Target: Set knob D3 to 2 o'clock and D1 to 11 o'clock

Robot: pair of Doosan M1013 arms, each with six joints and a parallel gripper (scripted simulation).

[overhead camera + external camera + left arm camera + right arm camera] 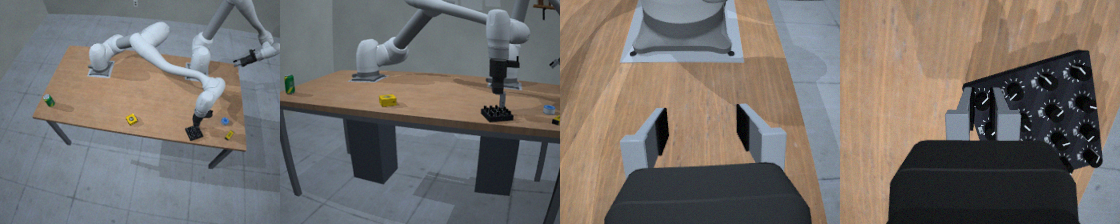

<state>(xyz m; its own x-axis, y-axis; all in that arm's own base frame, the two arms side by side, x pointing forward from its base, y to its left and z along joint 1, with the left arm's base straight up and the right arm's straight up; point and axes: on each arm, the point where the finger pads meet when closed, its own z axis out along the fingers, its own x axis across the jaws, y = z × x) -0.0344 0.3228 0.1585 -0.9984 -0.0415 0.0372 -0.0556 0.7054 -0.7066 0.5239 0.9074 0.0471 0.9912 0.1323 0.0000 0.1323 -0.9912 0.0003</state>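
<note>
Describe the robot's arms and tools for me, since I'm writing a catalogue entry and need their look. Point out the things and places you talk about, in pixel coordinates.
Both arms are smooth white tubes with rounded joints and darker grey sections. The left tool point(236, 63) point(702, 120) and right tool point(194, 127) point(502, 107) point(982, 100) have black bodies and two grey fingers each, lined with black pads. I see no loose cables.

Narrow gaps between knobs point(194, 132) point(495, 110) point(1014, 91); passage between knob box point(194, 138) point(498, 118) point(1032, 100) and blue piece point(225, 121) point(549, 110); yellow-black block point(229, 135) point(557, 120) near piece.
</note>
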